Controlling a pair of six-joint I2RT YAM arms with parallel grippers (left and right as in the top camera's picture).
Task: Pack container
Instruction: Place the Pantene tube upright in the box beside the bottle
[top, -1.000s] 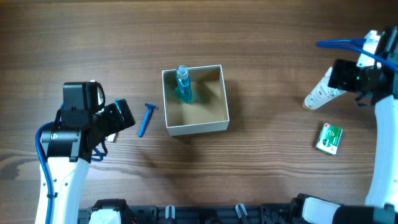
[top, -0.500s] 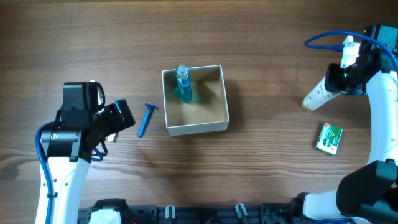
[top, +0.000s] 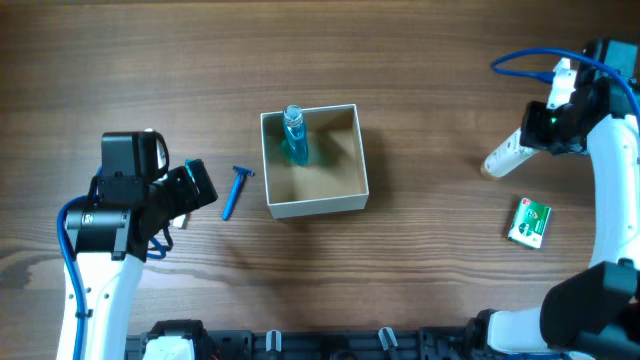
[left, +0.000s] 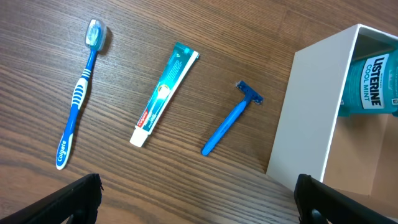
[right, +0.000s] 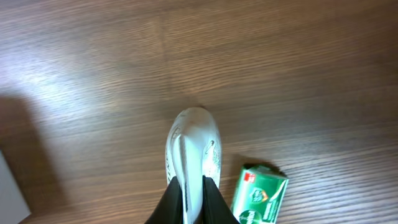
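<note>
At table centre, square white-walled container with tan cardboard inside (top: 318, 207), blue mouthwash bottle (top: 293, 135) in its far-left corner; well to the right, right gripper (right: 188, 190) clamped on white plastic tube (right: 193, 140) near small green flat packet (top: 529, 221); left gripper (top: 190, 187) jaws wide apart, empty, beside blue plastic razor (top: 236, 190).

We counted seven things, one per kind: one container (top: 318, 207), one mouthwash bottle (top: 294, 138), one blue razor (top: 235, 191), one blue toothbrush (left: 78, 99), one toothpaste tube (left: 164, 94), one white tube (top: 504, 155), one green packet (top: 530, 221).
</note>
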